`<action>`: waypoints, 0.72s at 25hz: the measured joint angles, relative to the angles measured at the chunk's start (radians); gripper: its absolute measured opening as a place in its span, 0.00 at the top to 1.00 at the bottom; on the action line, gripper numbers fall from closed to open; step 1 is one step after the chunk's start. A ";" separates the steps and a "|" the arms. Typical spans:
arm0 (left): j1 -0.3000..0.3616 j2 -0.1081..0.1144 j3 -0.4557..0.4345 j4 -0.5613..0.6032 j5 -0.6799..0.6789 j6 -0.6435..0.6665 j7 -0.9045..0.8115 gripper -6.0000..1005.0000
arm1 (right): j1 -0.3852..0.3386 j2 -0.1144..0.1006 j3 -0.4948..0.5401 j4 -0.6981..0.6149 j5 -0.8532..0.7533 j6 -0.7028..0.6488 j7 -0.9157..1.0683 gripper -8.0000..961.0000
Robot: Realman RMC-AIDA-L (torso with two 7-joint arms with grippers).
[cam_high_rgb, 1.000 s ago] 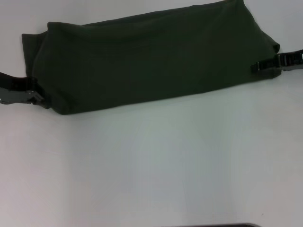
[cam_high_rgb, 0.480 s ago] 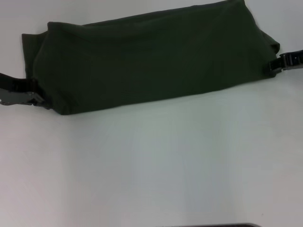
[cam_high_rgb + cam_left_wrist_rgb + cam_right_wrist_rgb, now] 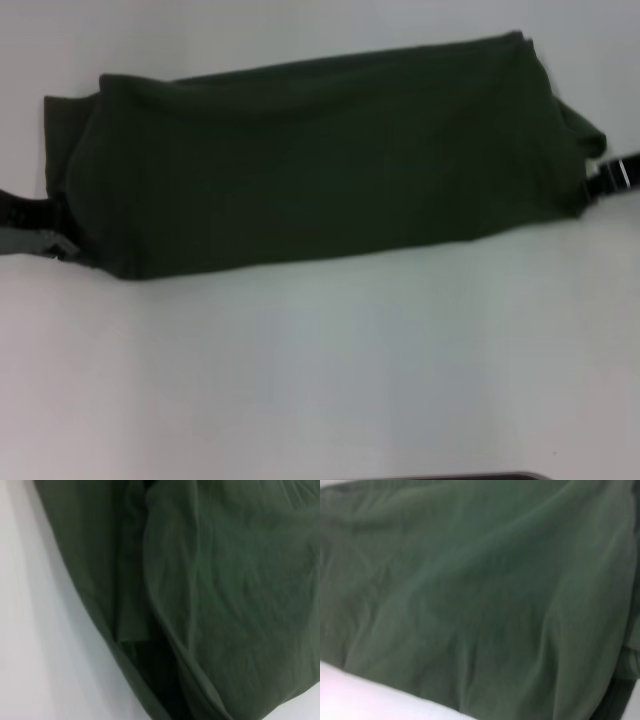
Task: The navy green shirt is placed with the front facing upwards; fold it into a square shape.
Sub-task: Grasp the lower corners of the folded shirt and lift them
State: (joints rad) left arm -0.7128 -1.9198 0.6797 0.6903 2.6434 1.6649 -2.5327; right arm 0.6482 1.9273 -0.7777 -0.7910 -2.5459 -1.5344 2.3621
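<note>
The navy green shirt [image 3: 320, 160] lies as a long dark olive band across the far part of the white table [image 3: 320, 380], plain side up, with no lettering showing. My left gripper [image 3: 62, 238] is at the band's left end, its tips tucked into the cloth. My right gripper [image 3: 592, 182] is at the right end, also in the cloth. Both hold the shirt's ends. The left wrist view shows folded layers of the shirt [image 3: 225, 580] with a hem edge. The right wrist view is filled by the shirt [image 3: 470, 595].
A sleeve flap [image 3: 62, 130] sticks out at the band's far left, and a cloth corner [image 3: 585, 130] sticks out at the right. A dark edge [image 3: 450, 476] shows at the near rim of the head view.
Both grippers have moved toward me with the shirt's ends, and the near edge of the band has come closer. The right gripper has also shifted slightly outward.
</note>
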 joint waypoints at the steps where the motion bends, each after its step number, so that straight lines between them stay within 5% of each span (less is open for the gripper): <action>1: 0.006 -0.001 0.000 0.009 0.001 0.020 0.002 0.99 | -0.007 0.005 -0.001 -0.014 -0.011 -0.029 0.000 0.96; 7: 0.039 -0.012 0.002 0.033 0.030 0.091 0.006 0.99 | -0.046 0.069 0.006 -0.133 -0.141 -0.148 0.001 0.98; 18: 0.087 -0.037 0.003 0.073 0.091 0.139 0.000 0.99 | -0.074 0.078 0.013 -0.174 -0.171 -0.237 0.010 0.98</action>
State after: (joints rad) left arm -0.6259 -1.9566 0.6822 0.7634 2.7347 1.8035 -2.5326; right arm 0.5740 2.0056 -0.7648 -0.9651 -2.7167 -1.7715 2.3726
